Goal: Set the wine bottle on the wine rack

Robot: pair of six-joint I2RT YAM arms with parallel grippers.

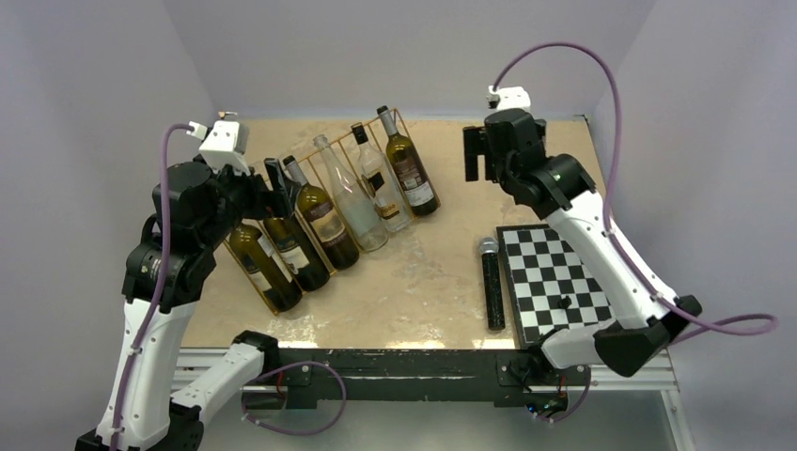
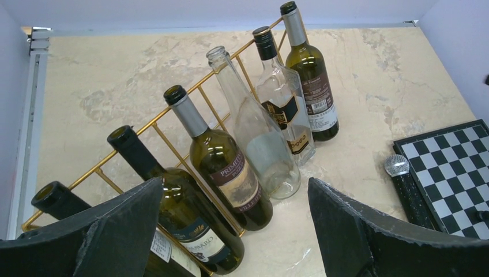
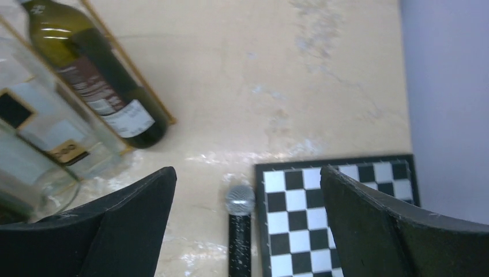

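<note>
The dark green wine bottle (image 1: 411,172) lies in the end slot of the wine rack (image 2: 150,126), on the side nearest the right gripper (image 1: 476,155), whose jaws stand wide and hold nothing. The left gripper (image 2: 234,187) hangs over the rack's other end, also wide apart, though I cannot tell whether it touches a bottle there. A microphone (image 1: 491,282) and a chessboard (image 1: 550,268) lie beside the rack.

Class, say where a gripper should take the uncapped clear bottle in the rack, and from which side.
Probably by its slim neck, from above: the uncapped clear bottle leans on the wine rack with neighbours close beside its body, while the neck stands free.
</note>
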